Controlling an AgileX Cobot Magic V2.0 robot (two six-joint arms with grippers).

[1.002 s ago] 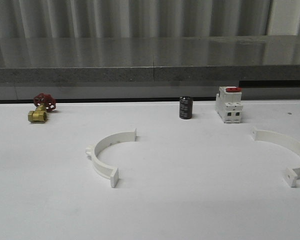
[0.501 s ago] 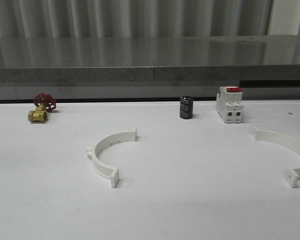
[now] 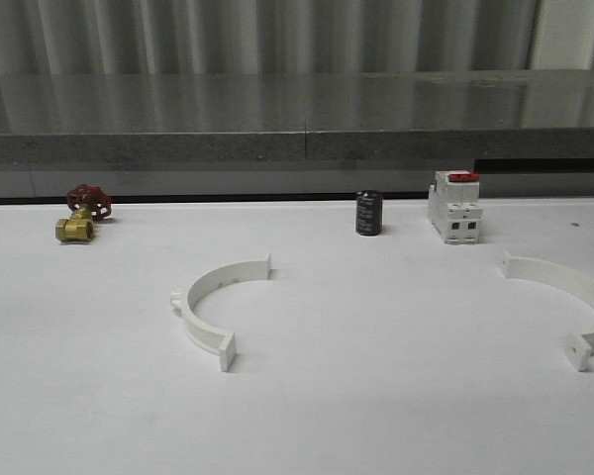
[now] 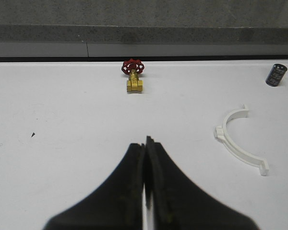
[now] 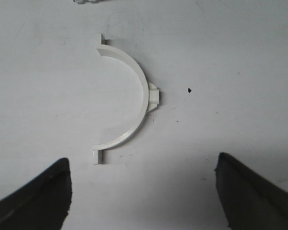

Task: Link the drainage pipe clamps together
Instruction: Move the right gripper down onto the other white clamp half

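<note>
Two white half-ring drainage pipe clamps lie apart on the white table. One clamp [image 3: 213, 302] rests left of centre with its open side facing right; the left wrist view has it [image 4: 237, 141] off to one side. The other clamp [image 3: 574, 302] lies at the right edge with its open side facing left. In the right wrist view that clamp [image 5: 134, 103] lies flat ahead of my right gripper [image 5: 143, 165], which hangs open above the table with nothing between its fingers. My left gripper [image 4: 146, 143] is shut and holds nothing.
Along the back of the table stand a brass valve with a red handwheel [image 3: 79, 213], a small black cylinder [image 3: 368, 213] and a white breaker with a red switch [image 3: 453, 206]. A grey stone ledge [image 3: 297, 124] runs behind the table.
</note>
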